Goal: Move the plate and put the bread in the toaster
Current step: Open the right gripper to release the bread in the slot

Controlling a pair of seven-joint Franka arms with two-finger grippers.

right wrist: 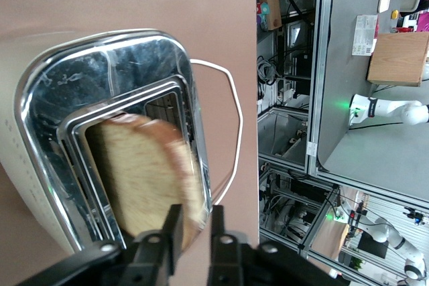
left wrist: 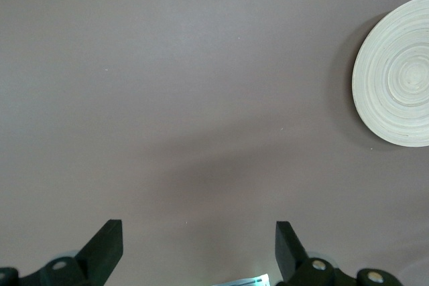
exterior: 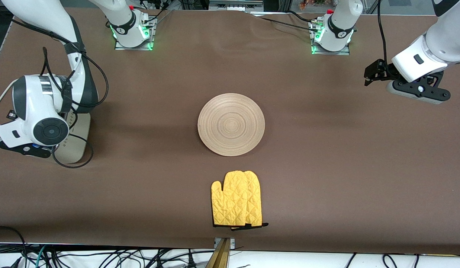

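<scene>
The toaster (exterior: 76, 138) stands at the right arm's end of the table, mostly hidden under the right arm's hand. In the right wrist view its chrome top (right wrist: 100, 75) shows, with the bread (right wrist: 144, 172) tilted and blurred in one slot. My right gripper (right wrist: 196, 213) is just above the bread's crust edge, its fingers a little apart. The plate (exterior: 231, 124) lies bare at the table's middle and also shows in the left wrist view (left wrist: 397, 82). My left gripper (left wrist: 199, 232) is wide open and empty, waiting over bare table at the left arm's end (exterior: 417, 90).
A yellow oven mitt (exterior: 237, 204) lies nearer to the front camera than the plate. The toaster's white cord (right wrist: 234, 112) loops off beside it near the table edge. Brown cloth covers the table.
</scene>
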